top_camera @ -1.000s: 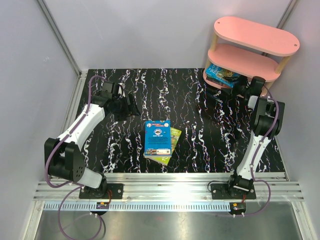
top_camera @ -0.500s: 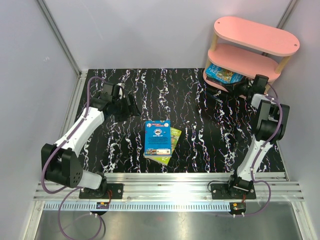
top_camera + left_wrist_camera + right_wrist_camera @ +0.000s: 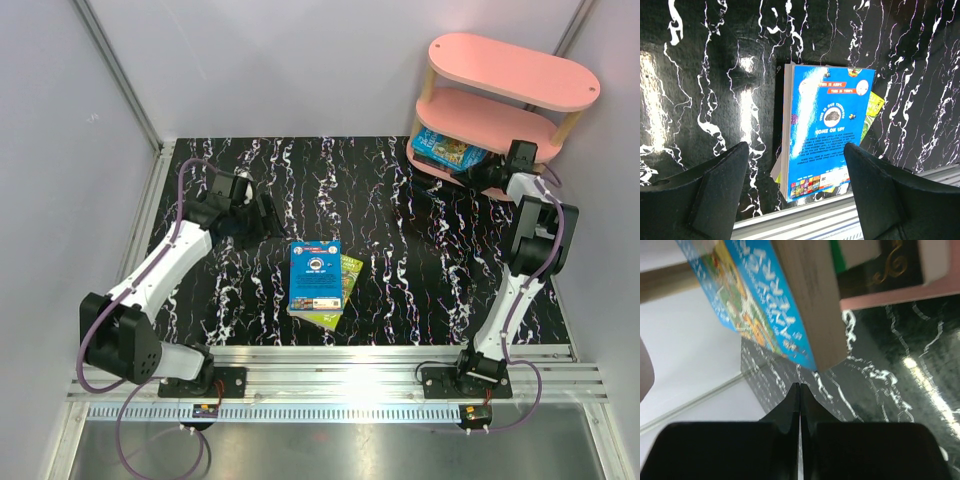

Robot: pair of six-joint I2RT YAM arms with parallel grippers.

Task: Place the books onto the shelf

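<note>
A blue book [image 3: 315,275] lies on a yellow-green book [image 3: 346,284] in the middle of the black table. In the left wrist view the blue book [image 3: 832,130] fills the space ahead, with the yellow-green book [image 3: 875,102] peeking out to its right. My left gripper [image 3: 268,218] hovers open to their left, holding nothing [image 3: 795,150]. The pink shelf [image 3: 510,75] stands at the back right. Another blue book [image 3: 447,148] lies on its lowest board over a dark book [image 3: 890,265]. My right gripper [image 3: 470,176] is shut and empty [image 3: 799,385], its tips just below that blue book's [image 3: 755,310] corner.
White walls close in the table [image 3: 400,240] on the left, back and right. An aluminium rail [image 3: 340,380] runs along the near edge by the arm bases. The shelf's wooden posts [image 3: 425,100] stand near the right arm.
My right gripper has shut and stayed near the books on the shelf's lowest board. The left arm shifted slightly, its gripper staying open.
</note>
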